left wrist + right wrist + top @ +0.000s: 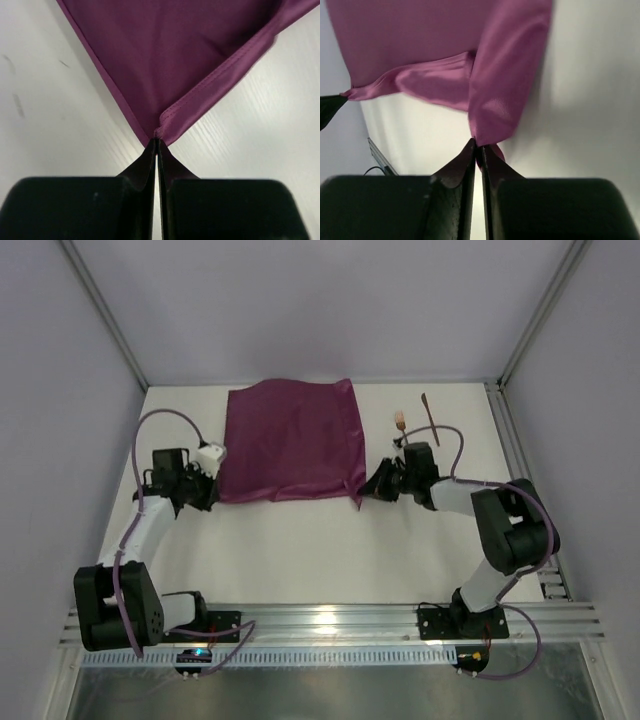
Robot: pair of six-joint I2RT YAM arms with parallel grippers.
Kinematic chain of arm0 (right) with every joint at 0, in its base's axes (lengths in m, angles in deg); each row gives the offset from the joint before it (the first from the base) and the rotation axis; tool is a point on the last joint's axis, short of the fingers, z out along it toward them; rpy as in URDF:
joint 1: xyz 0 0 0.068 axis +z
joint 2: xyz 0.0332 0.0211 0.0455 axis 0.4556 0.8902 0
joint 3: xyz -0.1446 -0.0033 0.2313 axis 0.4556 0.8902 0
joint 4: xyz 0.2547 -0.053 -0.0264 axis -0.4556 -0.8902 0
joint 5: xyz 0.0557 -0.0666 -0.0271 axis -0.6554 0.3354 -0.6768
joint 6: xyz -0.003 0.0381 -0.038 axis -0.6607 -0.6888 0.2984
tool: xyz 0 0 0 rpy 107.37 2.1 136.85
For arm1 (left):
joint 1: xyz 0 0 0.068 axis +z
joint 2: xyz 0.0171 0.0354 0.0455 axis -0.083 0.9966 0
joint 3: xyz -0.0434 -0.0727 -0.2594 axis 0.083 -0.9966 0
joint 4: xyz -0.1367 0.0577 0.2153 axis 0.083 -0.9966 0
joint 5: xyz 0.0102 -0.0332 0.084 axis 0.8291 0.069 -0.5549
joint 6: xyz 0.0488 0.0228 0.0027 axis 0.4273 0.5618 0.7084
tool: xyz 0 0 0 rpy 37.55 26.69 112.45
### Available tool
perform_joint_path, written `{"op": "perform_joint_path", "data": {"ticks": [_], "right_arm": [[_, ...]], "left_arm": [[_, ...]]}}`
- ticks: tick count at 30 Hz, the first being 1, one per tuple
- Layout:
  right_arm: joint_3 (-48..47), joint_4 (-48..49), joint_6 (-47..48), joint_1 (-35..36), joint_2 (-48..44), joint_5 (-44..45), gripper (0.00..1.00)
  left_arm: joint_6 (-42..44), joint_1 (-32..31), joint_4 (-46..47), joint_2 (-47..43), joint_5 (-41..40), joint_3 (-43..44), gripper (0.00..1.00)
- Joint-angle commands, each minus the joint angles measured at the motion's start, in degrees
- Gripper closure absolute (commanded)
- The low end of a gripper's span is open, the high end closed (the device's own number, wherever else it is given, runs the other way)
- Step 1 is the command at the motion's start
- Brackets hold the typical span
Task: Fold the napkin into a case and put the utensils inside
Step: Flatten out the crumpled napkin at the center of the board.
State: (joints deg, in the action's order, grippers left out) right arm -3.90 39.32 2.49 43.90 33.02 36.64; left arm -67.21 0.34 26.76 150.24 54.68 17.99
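Gripping one near napkin (290, 440) corner each, both pairs of jaws sit clamped — fork (400, 424) and knife (430, 412) appear only overhead.

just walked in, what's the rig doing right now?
Both arms are on the napkin. The left gripper is shut on its near left corner, and the right gripper is shut on the near right corner, where the cloth bunches up. The napkin is otherwise spread out and not yet a case. The fork and knife lie on the table beyond the right gripper, untouched.
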Motion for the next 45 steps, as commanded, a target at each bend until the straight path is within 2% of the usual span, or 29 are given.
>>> {"op": "perform_joint_path", "data": {"ticks": [1, 4, 7, 9, 10, 12, 13, 15, 17, 22, 26, 31, 36, 40, 45], "right_arm": [[8.72, 13.69, -3.47, 0.96, 1.49, 2.10, 0.86], [13.05, 13.02, -4.27, 0.87, 1.50, 5.79, 0.72], [14.29, 8.73, -2.17, 1.04, -3.40, 9.66, 0.58], [13.86, 1.97, 0.98, 1.13, -6.75, 14.32, 0.51], [12.99, -3.63, 2.14, 1.22, -9.98, 16.16, 0.45], [12.01, -9.02, 5.73, 2.01, -13.60, 22.64, 0.42], [11.23, -14.27, 6.97, 2.36, -16.92, 25.12, 0.41], [10.17, -18.17, 8.99, 3.76, -19.93, 33.79, 0.41], [8.15, -22.04, 11.54, 6.31, -22.39, 37.61, 0.41], [2.09, -25.74, 13.57, 13.25, -19.34, 43.06, 0.41], [-1.17, -25.22, 14.54, 18.17, -13.81, 42.20, 0.40], [-3.72, -24.78, 14.80, 20.73, -7.57, 40.88, 0.38], [-4.60, -24.43, 14.89, 22.31, -5.36, 41.05, 0.38], [-4.43, -24.34, 14.89, 22.58, -4.83, 42.72, 0.40], [-4.87, -25.22, 14.54, 22.58, -3.51, 44.13, 0.48]], "left_arm": [[10.87, -0.71, 4.71, -0.78, 1.05, -5.33, 1.00], [14.48, -0.71, 3.49, -0.08, -0.89, -7.98, 1.00], [15.81, -0.71, 2.44, -1.13, -2.04, -8.95, 1.00], [16.86, -0.62, 1.47, -2.09, -1.87, -9.21, 1.00], [17.13, -0.62, 0.68, -3.23, -1.78, -9.65, 1.00], [17.74, -0.71, 0.06, -4.55, -1.34, -10.27, 1.00], [17.83, -0.62, -0.38, -5.78, -1.17, -10.79, 1.00], [17.92, -0.71, -1.61, -6.84, -0.55, -11.06, 1.00], [17.84, -0.62, -1.88, -8.24, -0.20, -11.67, 1.00], [16.52, -0.71, -1.70, -9.92, 0.07, -12.46, 1.00], [16.25, -0.71, -1.70, -10.44, 0.16, -12.99, 1.00], [15.64, -0.71, -1.17, -10.62, -0.28, -13.17, 1.00], [15.02, -0.71, -0.56, -10.62, -0.28, -13.52, 1.00], [14.58, -0.62, -0.38, -10.62, -0.37, -13.78, 1.00], [14.58, -0.71, -0.21, -10.80, -0.90, -13.87, 1.00]]}}
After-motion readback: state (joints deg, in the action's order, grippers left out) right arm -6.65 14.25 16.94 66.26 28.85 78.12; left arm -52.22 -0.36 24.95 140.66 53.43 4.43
